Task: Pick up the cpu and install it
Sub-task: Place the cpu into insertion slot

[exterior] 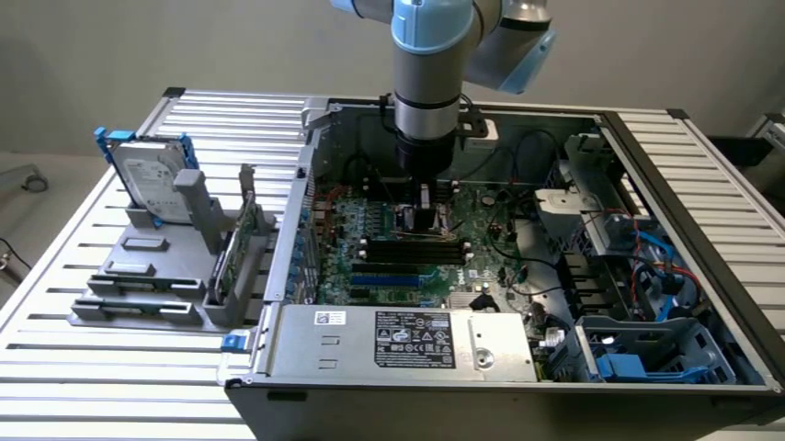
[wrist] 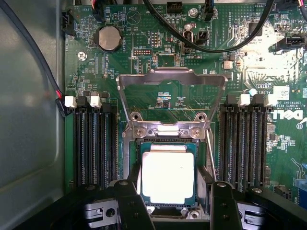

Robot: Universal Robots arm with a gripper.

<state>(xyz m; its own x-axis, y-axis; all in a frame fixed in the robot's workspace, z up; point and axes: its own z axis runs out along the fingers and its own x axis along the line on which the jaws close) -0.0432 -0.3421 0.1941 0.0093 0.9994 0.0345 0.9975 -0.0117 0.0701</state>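
Observation:
The cpu (wrist: 168, 175), a small square chip with a pale silver lid, lies flat inside the socket frame (wrist: 128, 158) on the green motherboard (wrist: 144, 28). My gripper (wrist: 175, 188) hangs directly over it and is open, one black finger (wrist: 132, 203) at each side of the chip. The left finger sits close against the chip's edge, while the other finger (wrist: 223, 203) stands a little apart from it. In the exterior view the gripper (exterior: 425, 204) reaches straight down into the open computer case (exterior: 687, 184), onto the middle of the board.
The socket's metal load plate (wrist: 171, 79) stands flipped up behind the chip. Black memory slots (wrist: 93, 143) flank the socket on both sides, and black cables (wrist: 211, 45) cross the board. A hard drive (exterior: 153, 179) with blue brackets stands on a grey rack at the exterior view's left.

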